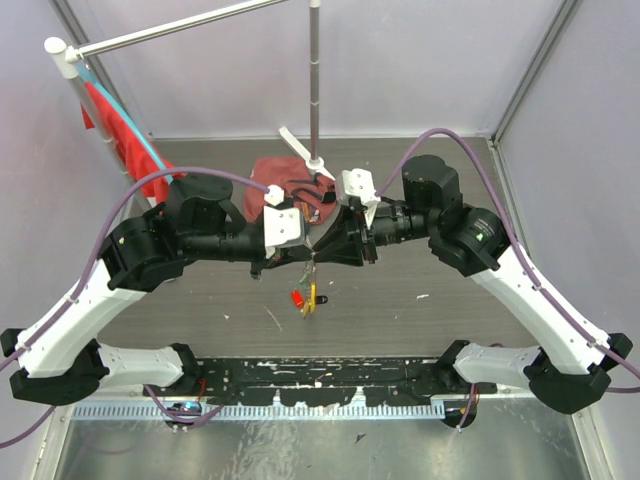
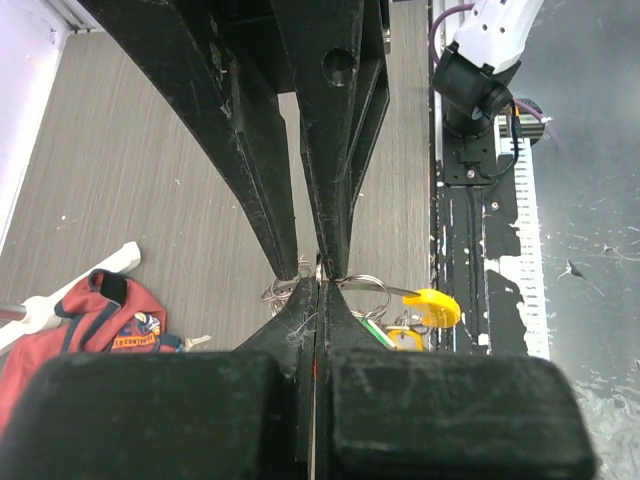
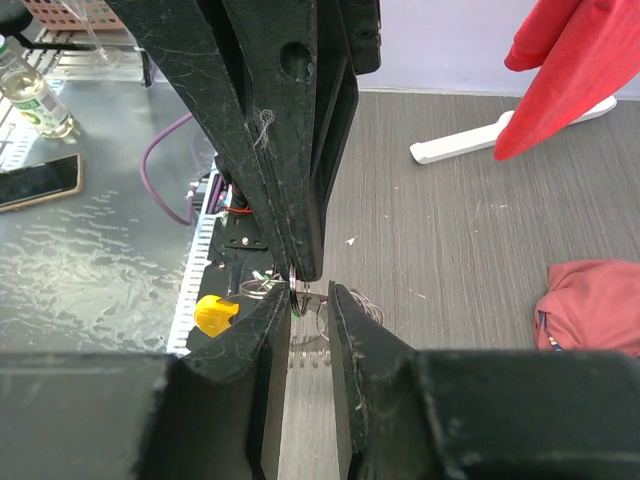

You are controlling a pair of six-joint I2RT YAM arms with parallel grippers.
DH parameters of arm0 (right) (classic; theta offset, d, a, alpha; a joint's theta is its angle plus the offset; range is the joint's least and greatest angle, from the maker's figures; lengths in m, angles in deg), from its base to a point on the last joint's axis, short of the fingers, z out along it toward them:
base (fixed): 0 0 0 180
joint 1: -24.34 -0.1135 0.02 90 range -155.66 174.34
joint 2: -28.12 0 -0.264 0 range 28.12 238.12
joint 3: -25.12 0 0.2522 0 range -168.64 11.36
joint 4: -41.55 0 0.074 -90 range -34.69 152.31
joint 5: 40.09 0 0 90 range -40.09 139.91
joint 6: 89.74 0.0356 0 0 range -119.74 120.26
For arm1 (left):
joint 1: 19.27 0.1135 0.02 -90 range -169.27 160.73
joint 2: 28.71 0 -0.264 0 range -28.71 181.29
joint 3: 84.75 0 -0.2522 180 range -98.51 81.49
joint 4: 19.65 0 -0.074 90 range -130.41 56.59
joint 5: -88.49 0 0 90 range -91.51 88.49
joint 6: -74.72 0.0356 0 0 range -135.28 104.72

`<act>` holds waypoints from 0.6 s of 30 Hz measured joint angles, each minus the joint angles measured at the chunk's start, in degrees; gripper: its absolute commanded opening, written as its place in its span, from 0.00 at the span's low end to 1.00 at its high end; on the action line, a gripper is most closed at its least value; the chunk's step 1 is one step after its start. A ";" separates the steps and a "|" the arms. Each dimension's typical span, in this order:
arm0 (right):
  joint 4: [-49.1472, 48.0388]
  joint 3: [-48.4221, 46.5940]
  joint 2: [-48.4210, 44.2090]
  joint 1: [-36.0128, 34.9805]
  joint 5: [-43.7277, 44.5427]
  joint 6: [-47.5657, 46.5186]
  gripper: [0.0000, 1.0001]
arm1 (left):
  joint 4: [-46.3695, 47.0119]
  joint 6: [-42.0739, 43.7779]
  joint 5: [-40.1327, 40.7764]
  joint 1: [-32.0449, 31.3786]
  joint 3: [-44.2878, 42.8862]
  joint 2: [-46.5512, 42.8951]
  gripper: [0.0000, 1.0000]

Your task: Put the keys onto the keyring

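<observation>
The left gripper (image 2: pixel 318 300) has its two fingers pressed flat together with no gap between them, and their tips pinch the keyring (image 2: pixel 366 284), whose thin silvery coils stick out on either side of the pinch. The right gripper (image 3: pixel 308 300) meets it tip to tip from the opposite side, above the middle of the table (image 1: pixel 430 300). Its fingers stand a narrow slit apart, and a few turns of the ring's wire lie in that slit just below the left fingertips. The pictures do not settle whether the right pads press on the wire or only flank it. The keyring is lifted off the table, between the two sets of fingertips. A yellow-headed key (image 2: pixel 432 307) hangs from it on the side toward the arms' bases, its blade running into the loop. In the top view a red-headed key (image 1: pixel 297 297) dangles just beside the yellow one, under the point where the grippers meet. I cannot tell whether the red key is threaded on the wire. Behind the grippers, a crumpled red garment (image 2: pixel 90 320) lies on the table at the white foot (image 3: pixel 500 135) of the metal pole stand (image 1: pixel 315 90), well apart from the ring.
</observation>
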 measured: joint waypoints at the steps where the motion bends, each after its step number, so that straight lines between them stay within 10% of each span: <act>1: 0.00 0.00 0.09 0.00 -0.15 0.00 0.26 | 0.02 0.00 0.00 0.00 0.00 0.00 0.00; 10: -0.66 0.48 0.26 0.00 -1.84 0.24 0.01 | 0.00 -0.46 0.46 0.02 0.00 0.00 0.04; 18: -5.42 4.33 -2.51 0.00 -1.33 2.54 0.01 | 4.37 -1.36 1.31 -0.04 2.54 -1.90 0.39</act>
